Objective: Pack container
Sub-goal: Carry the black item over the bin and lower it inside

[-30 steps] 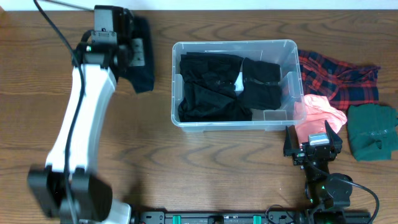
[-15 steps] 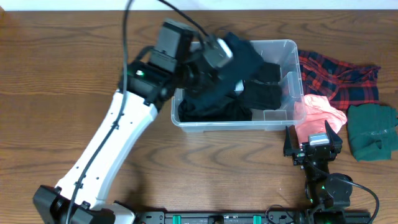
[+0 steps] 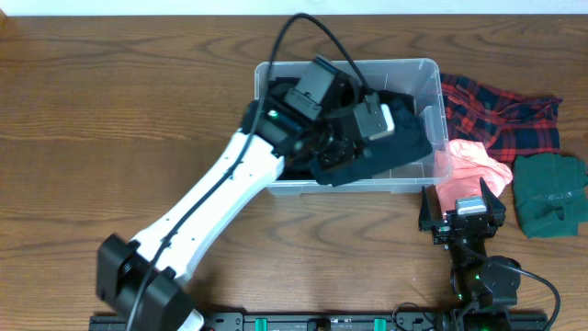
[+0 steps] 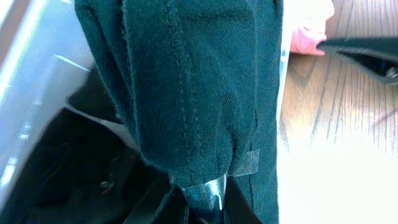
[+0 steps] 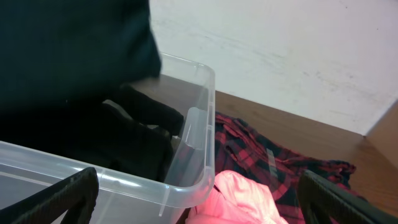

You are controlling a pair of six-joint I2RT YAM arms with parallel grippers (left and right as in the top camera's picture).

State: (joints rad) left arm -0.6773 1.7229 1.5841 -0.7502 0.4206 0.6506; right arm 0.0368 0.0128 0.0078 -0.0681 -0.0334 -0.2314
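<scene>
The clear container (image 3: pixel 404 62) stands at the table's back middle, with black clothes (image 3: pixel 401 99) inside. My left gripper (image 3: pixel 342 145) is over the tub's front half, shut on a dark teal garment (image 3: pixel 386 152) that drapes over the clothes and the front wall. In the left wrist view this garment (image 4: pixel 186 81) fills the frame, pinched at the fingertips (image 4: pixel 208 196). My right gripper (image 3: pixel 462 216) is held open and empty above the table by the tub's front right corner. In its own view the right gripper (image 5: pixel 196 186) faces the container's corner (image 5: pixel 199 124).
A red plaid shirt (image 3: pixel 501 115) lies right of the tub. A pink cloth (image 3: pixel 470 164) sits against the tub's right front corner, and a folded green garment (image 3: pixel 549 193) lies at the far right. Bare wooden table (image 3: pixel 110 138) spreads to the left.
My left arm swung from the table's far left over to the container, carrying the dark garment, and brought it over the tub's front middle. The right arm stayed still.
</scene>
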